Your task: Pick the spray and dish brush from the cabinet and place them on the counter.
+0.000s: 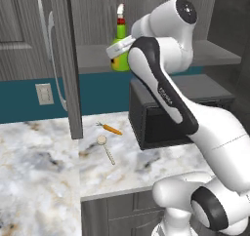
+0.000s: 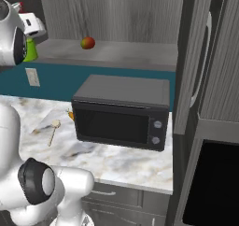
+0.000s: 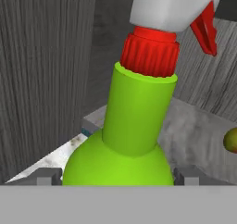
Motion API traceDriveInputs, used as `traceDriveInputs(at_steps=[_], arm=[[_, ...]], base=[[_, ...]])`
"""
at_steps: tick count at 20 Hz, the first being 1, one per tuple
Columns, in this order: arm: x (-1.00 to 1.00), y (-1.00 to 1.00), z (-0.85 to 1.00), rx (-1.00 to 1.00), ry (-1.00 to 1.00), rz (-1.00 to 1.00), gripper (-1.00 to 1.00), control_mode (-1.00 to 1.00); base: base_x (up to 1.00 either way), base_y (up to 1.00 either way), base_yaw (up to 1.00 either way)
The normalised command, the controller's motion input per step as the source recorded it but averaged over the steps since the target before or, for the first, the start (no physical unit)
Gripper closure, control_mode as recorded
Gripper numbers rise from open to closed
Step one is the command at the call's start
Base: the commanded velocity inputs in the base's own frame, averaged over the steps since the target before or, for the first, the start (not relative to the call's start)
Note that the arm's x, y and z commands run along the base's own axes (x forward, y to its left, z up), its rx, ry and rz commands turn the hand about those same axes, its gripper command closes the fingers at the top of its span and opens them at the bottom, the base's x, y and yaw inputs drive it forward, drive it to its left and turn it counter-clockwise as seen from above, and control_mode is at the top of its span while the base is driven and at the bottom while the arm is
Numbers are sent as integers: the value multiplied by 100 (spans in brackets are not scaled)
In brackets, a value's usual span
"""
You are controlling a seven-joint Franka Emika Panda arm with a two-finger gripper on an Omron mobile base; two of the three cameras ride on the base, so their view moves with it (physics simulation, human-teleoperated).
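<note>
The spray point(image 3: 139, 107), a green bottle with a red collar and white nozzle, is held in my gripper, off the cabinet's grey shelf point(image 1: 93, 57). In the left base view the spray point(image 1: 119, 40) is partly covered by my hand. My gripper point(image 3: 115, 176) is closed on the spray, with one dark fingertip on each side of the bottle's round body. The dish brush point(image 1: 104, 146) lies flat on the marble counter point(image 1: 39, 152), left of the microwave. From the right the brush point(image 2: 53, 128) shows about midway between the counter's back and front.
A black microwave point(image 2: 121, 110) stands on the counter under the shelf. An orange carrot point(image 1: 112, 128) lies just behind the brush. An apple point(image 2: 87, 43) rests on the shelf to the right of the spray. The open cabinet door point(image 1: 68, 59) hangs left of the bottle.
</note>
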Motion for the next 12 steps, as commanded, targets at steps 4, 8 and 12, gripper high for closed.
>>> traceDriveInputs(at_steps=[4, 8, 12], arm=[[-100, -12, -9, 9, -5, 0, 100, -100], [-96, 0, -17, 8, -1, -1, 100, -100], [-90, 0, -29, 4, 1, -4, 100, -100]], base=[[0, 0, 0], [0, 0, 0], [0, 0, 0]])
